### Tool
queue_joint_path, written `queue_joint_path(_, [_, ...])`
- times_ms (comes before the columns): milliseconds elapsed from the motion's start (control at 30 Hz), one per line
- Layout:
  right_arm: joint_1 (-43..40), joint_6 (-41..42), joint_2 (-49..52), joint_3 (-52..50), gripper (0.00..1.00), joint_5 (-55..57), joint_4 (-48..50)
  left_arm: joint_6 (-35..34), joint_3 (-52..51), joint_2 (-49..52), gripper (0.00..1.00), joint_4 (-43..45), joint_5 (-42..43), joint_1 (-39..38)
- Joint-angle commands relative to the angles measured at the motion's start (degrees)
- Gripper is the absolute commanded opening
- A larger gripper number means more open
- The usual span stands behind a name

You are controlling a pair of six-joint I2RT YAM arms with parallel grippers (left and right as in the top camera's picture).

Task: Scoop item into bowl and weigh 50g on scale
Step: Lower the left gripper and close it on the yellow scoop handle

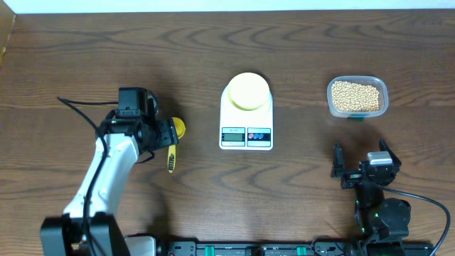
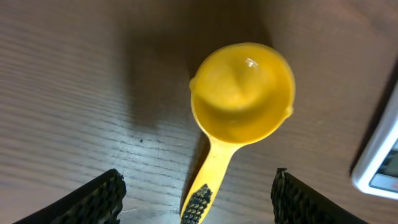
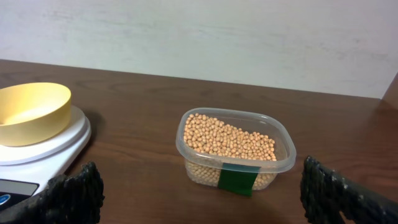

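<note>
Tan beans (image 1: 357, 95) fill a clear plastic tub (image 1: 357, 112) at the right; they also show in the right wrist view (image 3: 227, 138). The pale yellow bowl (image 1: 248, 91) sits empty on the white scale (image 1: 246, 134), seen too in the right wrist view (image 3: 32, 112). A bright yellow scoop (image 2: 241, 92) lies on the table, its handle (image 1: 170, 157) pointing to the front. My left gripper (image 2: 196, 202) is open, its fingers either side of the handle. My right gripper (image 3: 199, 193) is open and empty, short of the tub.
The scale's edge (image 2: 382, 162) lies right of the scoop in the left wrist view. The table's far edge meets a pale wall (image 3: 249, 43). The arm bases stand at the front edge (image 1: 249, 249).
</note>
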Motion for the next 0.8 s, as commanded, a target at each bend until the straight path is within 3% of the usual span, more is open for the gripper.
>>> queue_joint_path(0, [0.3,-0.6,-0.3,-0.2,0.99,-0.1,-0.2,6.8,1.2,3.1,0.77,-0.8,8.4,1.7])
queue_joint_path(333, [0.3,-0.6,-0.3,-0.2,0.99,-0.1,-0.2,11.2,0.4,6.5,0.77,-1.8,9.9,1.9])
queue_joint_path(767, [0.3,-0.6,-0.3,-0.2,0.99,-0.1,-0.2,11.3,-1.0,9.4,0.77,1.1,8.2,1.9])
